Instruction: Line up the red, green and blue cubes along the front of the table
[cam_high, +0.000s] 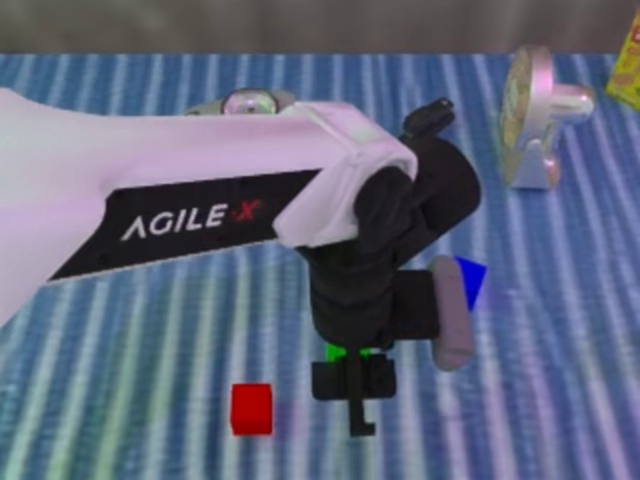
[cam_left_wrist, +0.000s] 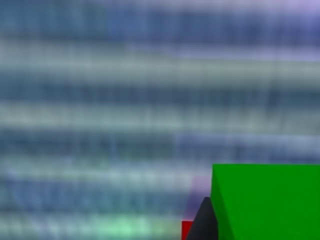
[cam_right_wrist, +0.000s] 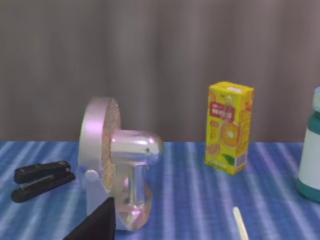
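The striped table (cam_high: 560, 330) stretched wide, and the left arm reached across it — its left gripper (cam_high: 352, 385) hung near the front edge, clamped on the green cube (cam_left_wrist: 270, 200). The red cube (cam_high: 251, 408) sat beside it, front-centre; the blue cube (cam_high: 470, 278) lay further back.

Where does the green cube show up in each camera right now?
Top view: green cube is a sliver under the left gripper, right of the red cube.
Left wrist view: green cube fills a corner, against a fingertip.
Right wrist view: not in it.
Shared landmark: the red cube, in the top and left wrist views.
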